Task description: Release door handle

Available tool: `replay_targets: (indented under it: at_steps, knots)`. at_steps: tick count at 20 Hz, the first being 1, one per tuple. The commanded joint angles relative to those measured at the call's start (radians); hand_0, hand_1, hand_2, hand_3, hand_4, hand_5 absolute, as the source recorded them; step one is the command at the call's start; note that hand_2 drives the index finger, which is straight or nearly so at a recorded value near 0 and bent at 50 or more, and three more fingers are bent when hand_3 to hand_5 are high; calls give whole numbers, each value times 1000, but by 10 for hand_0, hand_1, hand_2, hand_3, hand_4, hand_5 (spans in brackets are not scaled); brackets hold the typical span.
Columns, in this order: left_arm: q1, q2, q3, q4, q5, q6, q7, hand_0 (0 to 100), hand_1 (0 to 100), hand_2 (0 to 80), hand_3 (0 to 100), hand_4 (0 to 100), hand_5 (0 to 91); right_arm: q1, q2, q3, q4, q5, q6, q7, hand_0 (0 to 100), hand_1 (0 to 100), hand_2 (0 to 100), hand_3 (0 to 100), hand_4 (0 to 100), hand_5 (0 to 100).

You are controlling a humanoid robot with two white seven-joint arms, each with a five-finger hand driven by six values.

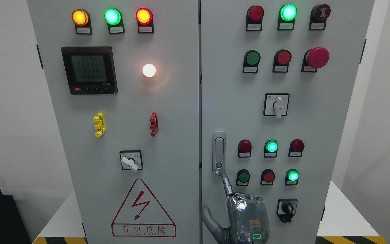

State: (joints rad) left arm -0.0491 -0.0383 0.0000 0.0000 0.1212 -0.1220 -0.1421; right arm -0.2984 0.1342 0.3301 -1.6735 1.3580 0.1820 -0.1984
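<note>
Overall: grey two-door electrical cabinet [181, 112] fills the head view, both doors shut, standing on a white bench [347, 217] with yellow-black hazard tape [59, 240] along the front edge.
Door handle: silver swing handle [219, 149], upright, flush on the left edge of the right door [317, 128], just beside the centre seam, left of the small pilot lamps.
Right hand: right hand [247, 217] comes up from the bottom edge right of the middle, back of the hand toward the camera, under clear wrap, a green light near the wrist.
Fingers: index finger [227, 184] stretched up, tip touching the lower end of the door handle; thumb [209, 217] spread out to the left, apart from the handle; other fingers hidden past the knuckles. Nothing gripped.
Left hand: out of view.
Right door: rows of red and green buttons and lamps, some green ones lit; red mushroom stop button [318, 57] upper right; white selector switch [278, 105] mid-door; black key switch [286, 208] just right of the hand.
Left door: digital meter [89, 70] with lit display, amber, green and red lamps above it, white lamp [149, 70] lit, yellow terminal [99, 124], red terminal [153, 124], selector switch [131, 160], red lightning warning triangle [143, 210] at the bottom.
</note>
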Motion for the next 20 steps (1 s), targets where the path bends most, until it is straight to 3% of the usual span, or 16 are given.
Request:
replay_targets:
  at_steps: [1, 4, 6, 20]
  knots:
    - [0, 0, 11, 17, 0, 1, -1, 120, 389, 0, 0, 0, 0, -1, 1, -2, 3, 1, -1, 5, 353, 283, 0, 1000, 1000, 989]
    - [0, 0, 11, 17, 0, 1, -1, 120, 389, 0, 0, 0, 0, 5, 1, -2, 3, 1, -1, 8, 354, 283, 0, 1000, 1000, 989]
    - [0, 0, 11, 17, 0, 1, -1, 120, 389, 0, 0, 0, 0, 5, 1, -3, 3, 3, 0, 31, 354, 282, 0, 1000, 1000, 989]
    - [0, 0, 11, 17, 0, 1, -1, 120, 389, 0, 0, 0, 0, 15, -1, -6, -6, 0, -6, 24, 356, 278, 0, 1000, 1000, 985]
